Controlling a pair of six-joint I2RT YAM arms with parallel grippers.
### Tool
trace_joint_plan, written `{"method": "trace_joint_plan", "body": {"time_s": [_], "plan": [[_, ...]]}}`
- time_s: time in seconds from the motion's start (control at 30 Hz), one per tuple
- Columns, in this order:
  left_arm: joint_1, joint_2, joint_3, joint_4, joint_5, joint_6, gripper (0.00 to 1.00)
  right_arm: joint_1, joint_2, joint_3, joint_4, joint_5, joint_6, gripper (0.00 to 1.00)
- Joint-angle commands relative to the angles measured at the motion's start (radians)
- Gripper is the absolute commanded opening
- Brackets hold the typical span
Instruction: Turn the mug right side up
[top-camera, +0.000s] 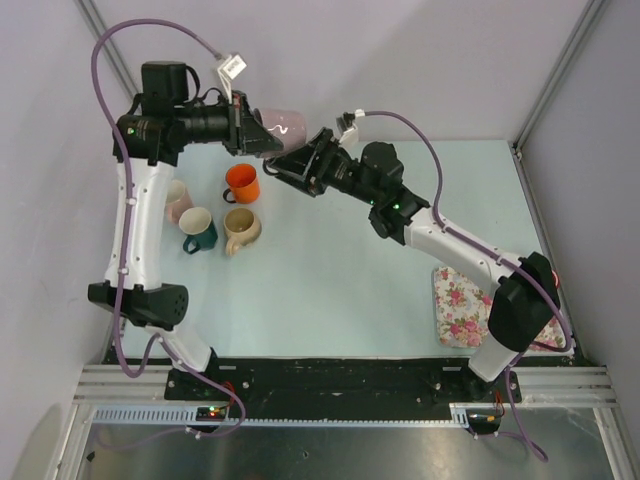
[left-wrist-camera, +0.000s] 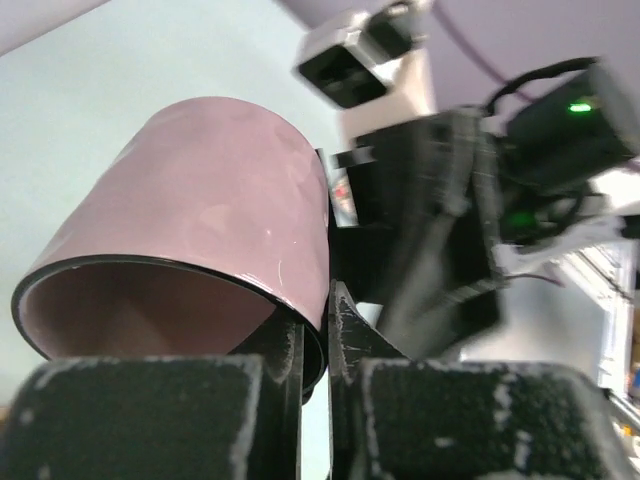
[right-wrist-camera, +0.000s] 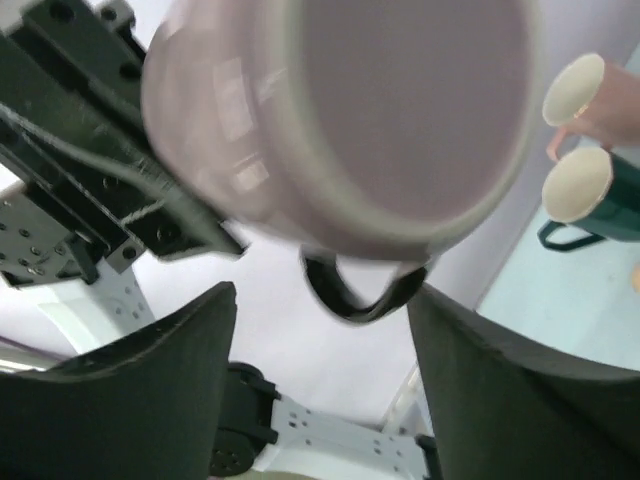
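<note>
Top external view: pink mug (top-camera: 282, 125) held clear of the worktop (top-camera: 350, 280) on its side, long axis roughly horizontal, left claw (left-wrist-camera: 328, 330) pinched on its rim. Right claw (right-wrist-camera: 320, 300), facing the base, gapes wide astride the handle (right-wrist-camera: 360, 295), gripping nothing.

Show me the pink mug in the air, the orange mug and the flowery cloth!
pink mug (left-wrist-camera: 220, 190), left wrist view, on its outer wall.
orange mug (top-camera: 241, 181), top external view, inside its open top.
flowery cloth (top-camera: 462, 305), top external view, on its middle.
</note>
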Motion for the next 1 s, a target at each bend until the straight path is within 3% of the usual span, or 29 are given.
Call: {"method": "trace_joint_plan", "body": {"time_s": [0.0, 0.1, 0.33, 0.47, 0.6, 0.7, 0.8, 0.97], "plan": [[-0.014, -0.079, -0.044, 0.051, -0.293, 0.116, 0.00, 0.006, -0.029, 0.065, -0.147, -0.033, -0.098, 0.88], [-0.002, -0.099, -0.073, 0.052, -0.442, 0.168, 0.00, 0.003, -0.044, 0.066, -0.293, 0.009, -0.177, 0.98], [0.057, -0.193, -0.203, 0.011, -0.889, 0.427, 0.00, 0.011, -0.089, 0.065, -0.619, 0.150, -0.333, 0.99], [0.185, -0.224, -0.292, -0.098, -1.070, 0.568, 0.00, 0.017, -0.127, 0.065, -0.737, 0.234, -0.418, 0.99], [0.352, -0.247, -0.431, -0.151, -1.135, 0.682, 0.00, 0.011, -0.165, 0.065, -0.824, 0.322, -0.485, 0.99], [0.455, -0.244, -0.554, -0.154, -1.109, 0.732, 0.00, -0.003, -0.184, 0.065, -0.849, 0.339, -0.509, 1.00], [0.527, -0.206, -0.631, -0.155, -1.059, 0.752, 0.00, -0.019, -0.190, 0.065, -0.864, 0.334, -0.519, 0.99], [0.581, -0.070, -0.636, -0.153, -0.987, 0.740, 0.00, -0.034, -0.192, 0.065, -0.884, 0.329, -0.528, 0.99]]}}
